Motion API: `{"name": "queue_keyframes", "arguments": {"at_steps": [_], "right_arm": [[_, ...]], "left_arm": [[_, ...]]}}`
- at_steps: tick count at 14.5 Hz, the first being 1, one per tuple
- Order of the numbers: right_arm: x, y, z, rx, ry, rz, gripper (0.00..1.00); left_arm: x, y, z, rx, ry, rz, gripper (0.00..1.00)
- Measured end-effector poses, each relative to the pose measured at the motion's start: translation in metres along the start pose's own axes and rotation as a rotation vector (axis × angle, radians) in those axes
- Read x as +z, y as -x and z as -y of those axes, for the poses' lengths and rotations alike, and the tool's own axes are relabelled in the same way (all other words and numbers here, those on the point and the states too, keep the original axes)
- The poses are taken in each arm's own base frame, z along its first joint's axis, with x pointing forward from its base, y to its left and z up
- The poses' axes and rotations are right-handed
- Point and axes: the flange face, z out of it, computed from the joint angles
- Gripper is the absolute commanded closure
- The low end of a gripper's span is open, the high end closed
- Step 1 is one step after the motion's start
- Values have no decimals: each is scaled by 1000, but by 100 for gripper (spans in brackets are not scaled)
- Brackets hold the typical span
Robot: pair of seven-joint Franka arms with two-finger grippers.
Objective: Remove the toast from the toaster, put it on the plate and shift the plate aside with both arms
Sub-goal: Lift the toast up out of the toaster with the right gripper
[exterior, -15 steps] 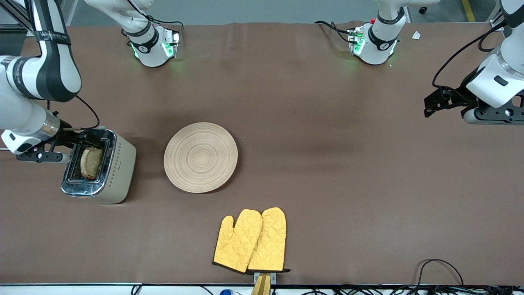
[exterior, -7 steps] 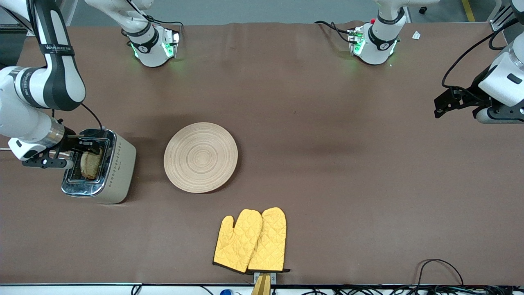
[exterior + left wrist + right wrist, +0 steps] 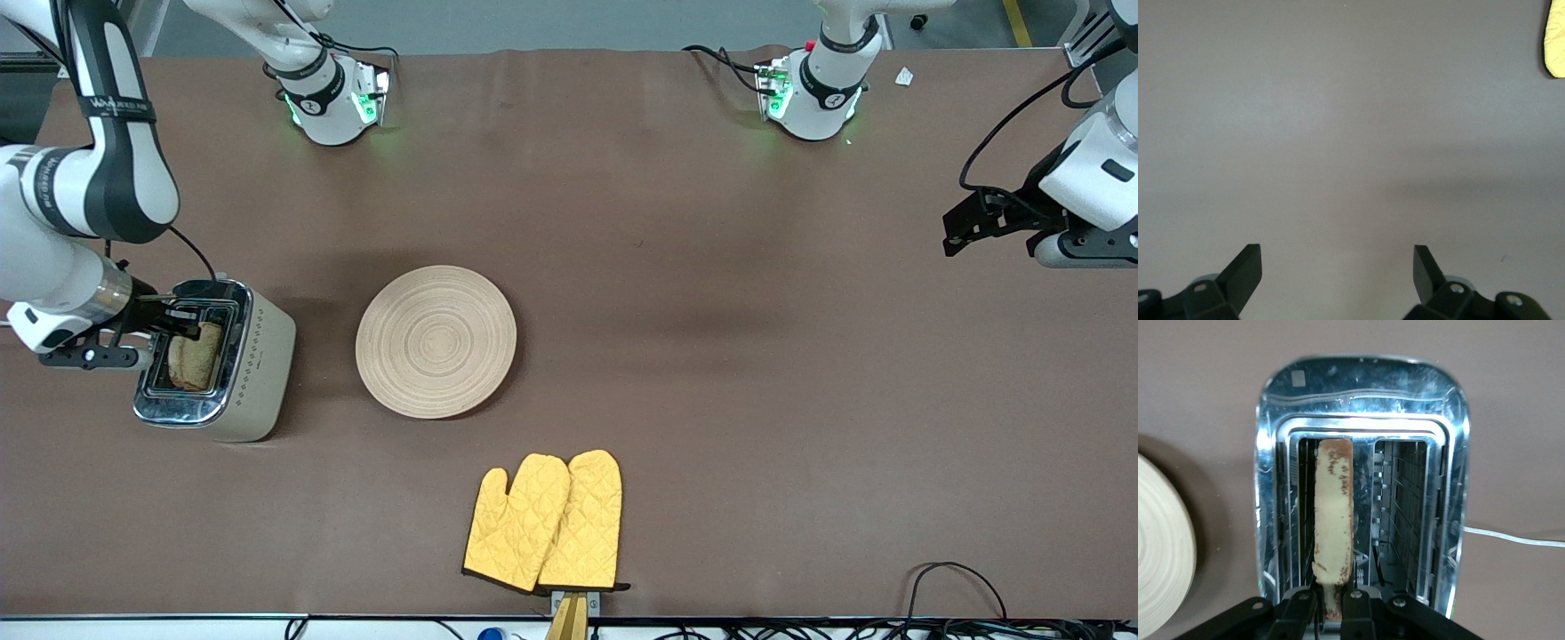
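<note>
The toast stands on edge in a slot of the silver toaster at the right arm's end of the table. My right gripper is over the toaster and shut on the toast's end; the right wrist view shows the fingers pinching the slice. The round beige plate lies beside the toaster, toward the table's middle, and its rim shows in the right wrist view. My left gripper is open and empty over bare table at the left arm's end.
A pair of yellow oven mitts lies nearer the front camera than the plate, by the table's edge; a corner shows in the left wrist view. The toaster's second slot is empty. A white cable runs from the toaster.
My right gripper dropped onto the toast, shut on it, and the slice now sits slightly higher and tilted in the slot. My left arm drew back toward its table end, then held still.
</note>
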Motion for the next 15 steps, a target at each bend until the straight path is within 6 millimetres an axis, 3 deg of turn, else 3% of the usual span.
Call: {"name": "queue_keyframes", "arguments": {"at_steps": [5,7,8,11,15], "right_arm": [[-112,8,4,-22,-14,73,100],[-142,13,24,-50,-35,72,100],[-148,15,38,-66,-49,70,100],[-135,13,73,-68,-156,87,100],[-58,6,99,-22,-309,95,100]], "left_arm": [[0,0,0,0,0,-1,0],[0,0,0,0,0,-1,0],[0,0,0,0,0,-1,0],[-1,0,0,0,0,-1,0],[-1,0,0,0,0,-2,0]]}}
